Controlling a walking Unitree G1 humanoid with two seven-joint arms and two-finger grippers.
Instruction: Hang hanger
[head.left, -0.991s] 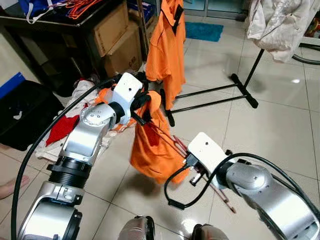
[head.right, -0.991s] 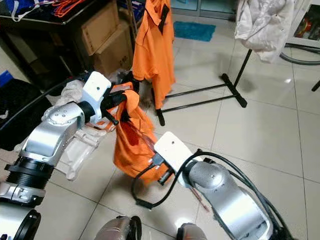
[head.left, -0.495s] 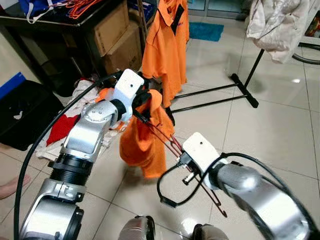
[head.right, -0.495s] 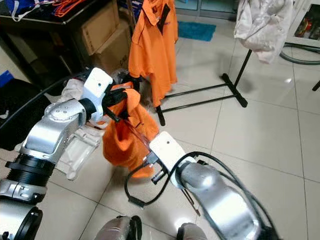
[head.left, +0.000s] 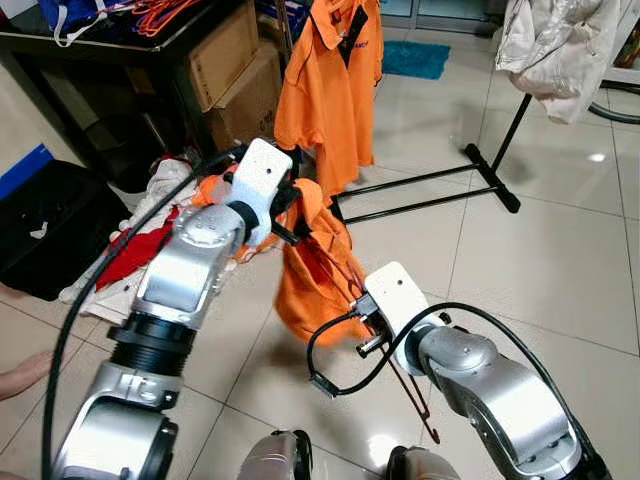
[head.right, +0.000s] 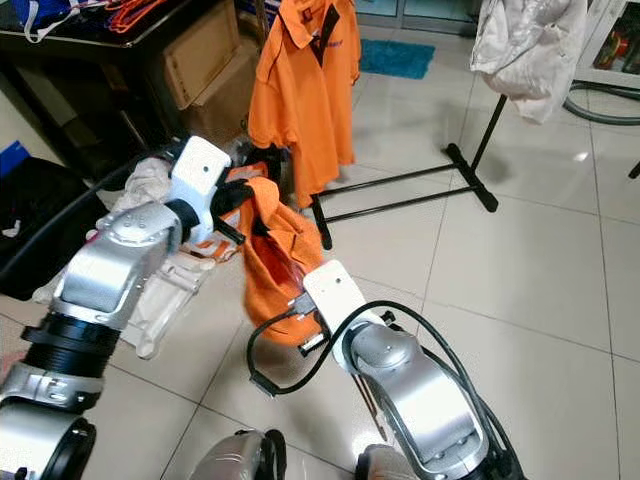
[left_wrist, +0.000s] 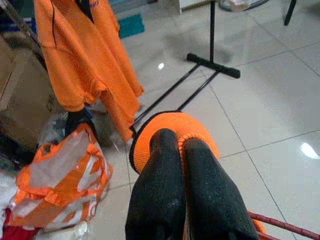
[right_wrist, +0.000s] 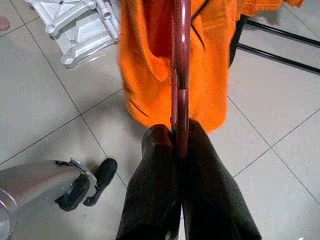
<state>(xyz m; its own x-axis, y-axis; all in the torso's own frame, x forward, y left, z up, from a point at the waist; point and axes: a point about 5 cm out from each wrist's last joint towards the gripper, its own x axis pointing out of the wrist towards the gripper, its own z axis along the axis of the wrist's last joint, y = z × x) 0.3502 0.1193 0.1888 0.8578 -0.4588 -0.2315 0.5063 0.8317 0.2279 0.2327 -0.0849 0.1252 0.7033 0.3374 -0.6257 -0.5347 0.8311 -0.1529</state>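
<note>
While your left gripper (left_wrist: 182, 150) pinches the orange shirt's (head.left: 315, 270) collar above the tiled floor (head.left: 560, 260), your right gripper (right_wrist: 177, 137) clamps the red hanger (right_wrist: 180, 60) inside it.

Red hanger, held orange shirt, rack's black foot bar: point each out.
red hanger (right_wrist: 180, 75): right wrist view, on its bar.
held orange shirt (head.left: 312, 280): left eye view, on its hanging cloth.
rack's black foot bar (head.left: 492, 178): left eye view, mid-bar.
</note>
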